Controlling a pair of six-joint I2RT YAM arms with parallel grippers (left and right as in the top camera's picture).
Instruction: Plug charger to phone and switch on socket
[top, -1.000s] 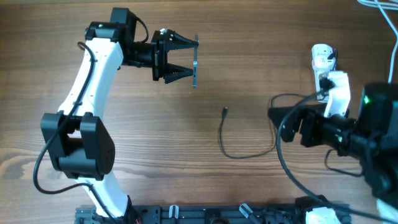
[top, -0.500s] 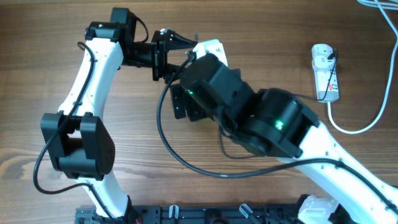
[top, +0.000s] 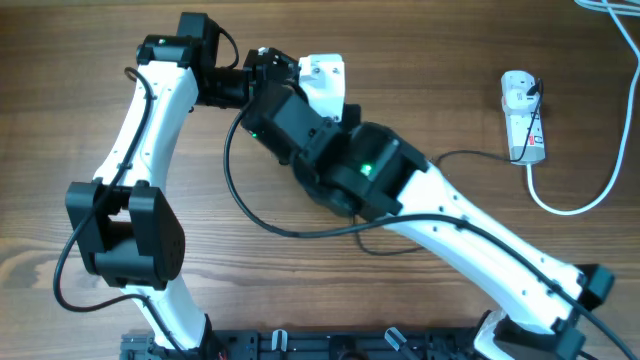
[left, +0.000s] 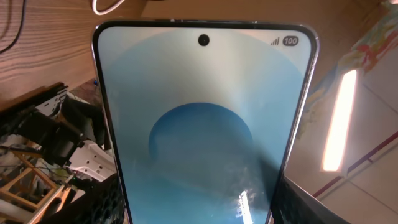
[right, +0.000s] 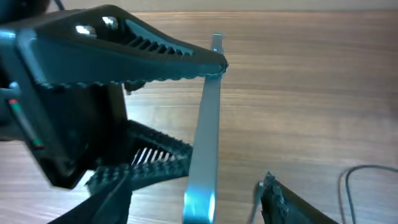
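My left gripper (right: 205, 106) is shut on the phone (left: 205, 124) and holds it on edge above the table; its cyan screen fills the left wrist view. In the right wrist view the phone (right: 202, 143) is a thin upright strip between the left gripper's serrated fingers. My right gripper (right: 193, 205) is open, with one finger on each side of the phone's lower end. In the overhead view the right arm (top: 360, 165) covers the phone. The charger (top: 470, 153) lies on the table, its plug tip hidden under the arm. The socket (top: 521, 115) lies at the far right.
The socket's white cord (top: 600, 190) loops to the right edge of the table. A stretch of thin cable (right: 354, 180) shows on the wood at the right of the right wrist view. A black rail (top: 330, 345) runs along the front edge.
My right arm has swung from the right side of the table across to the left gripper and now covers the phone from above. The left arm and the phone have stayed put.
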